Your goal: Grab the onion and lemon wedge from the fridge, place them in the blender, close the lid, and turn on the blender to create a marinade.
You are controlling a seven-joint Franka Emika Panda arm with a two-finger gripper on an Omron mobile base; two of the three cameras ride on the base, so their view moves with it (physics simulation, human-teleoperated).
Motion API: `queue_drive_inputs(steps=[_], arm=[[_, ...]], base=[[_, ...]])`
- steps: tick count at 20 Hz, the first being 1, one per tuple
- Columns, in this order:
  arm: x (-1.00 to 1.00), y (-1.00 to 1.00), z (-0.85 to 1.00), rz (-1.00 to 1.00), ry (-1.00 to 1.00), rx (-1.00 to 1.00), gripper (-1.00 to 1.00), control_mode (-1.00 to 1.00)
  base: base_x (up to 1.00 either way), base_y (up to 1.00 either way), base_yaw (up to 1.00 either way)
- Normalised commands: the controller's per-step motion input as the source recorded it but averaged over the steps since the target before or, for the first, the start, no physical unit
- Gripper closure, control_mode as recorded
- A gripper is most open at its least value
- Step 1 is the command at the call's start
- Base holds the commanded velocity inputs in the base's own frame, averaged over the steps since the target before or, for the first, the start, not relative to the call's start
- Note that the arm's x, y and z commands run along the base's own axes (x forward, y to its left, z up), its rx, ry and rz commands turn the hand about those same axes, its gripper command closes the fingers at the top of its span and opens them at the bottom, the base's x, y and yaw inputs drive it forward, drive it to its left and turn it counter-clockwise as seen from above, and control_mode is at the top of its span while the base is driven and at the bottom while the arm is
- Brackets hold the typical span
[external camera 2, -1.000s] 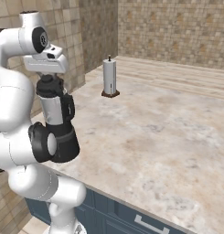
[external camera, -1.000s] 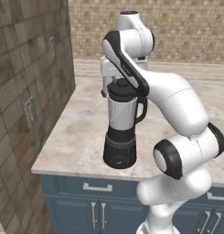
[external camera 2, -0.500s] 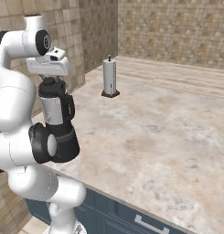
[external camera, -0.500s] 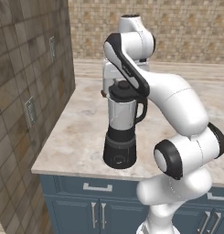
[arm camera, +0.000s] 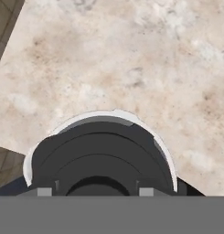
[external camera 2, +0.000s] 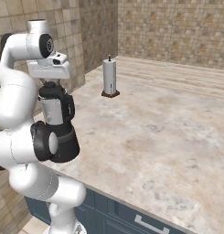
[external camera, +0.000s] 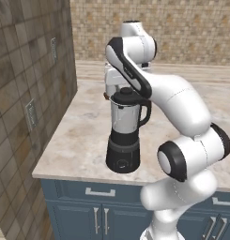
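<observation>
Black lid (arm camera: 102,155) caps the blender (external camera: 124,133) on the marble counter (external camera 2: 168,132); the gripper (external camera 2: 51,83) hangs just above (jaw spread unclear). Right base view alone shows the whole paper roll (external camera 2: 110,77).

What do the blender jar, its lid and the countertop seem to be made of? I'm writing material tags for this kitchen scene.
Blender jar: opaque silver, glossy, probably stainless steel.
Lid: black, smooth and slightly shiny, probably plastic.
Countertop: polished stone, likely marble; beige with mottled brown veining and a soft sheen.
</observation>
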Motion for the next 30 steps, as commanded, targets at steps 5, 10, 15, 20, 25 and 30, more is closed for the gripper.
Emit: queue_drive_inputs(steps=[5, 10, 15, 20, 25, 30], arm=[[0.02, 0.0, -0.36, 0.08, 0.04, 0.0, 1.0, -1.0], [0.0, 0.0, -0.28, 0.08, 0.0, 0.0, -1.0, -1.0], [0.0, 0.0, -0.05, 0.05, -0.04, 0.0, -1.0, -1.0], [0.08, 0.0, 0.0, 0.01, -0.17, 0.0, -1.0, -1.0], [0.24, 0.0, 0.0, 0.0, -0.23, 0.0, -1.0, -1.0], [0.08, 0.0, 0.03, 0.01, -0.25, 0.0, -1.0, -1.0]], base=[[0.0, 0.0, 0.0], [0.0, 0.0, 0.0], [0.0, 0.0, 0.0], [0.0, 0.0, 0.0], [0.0, 0.0, 0.0], [0.0, 0.0, 0.0]])
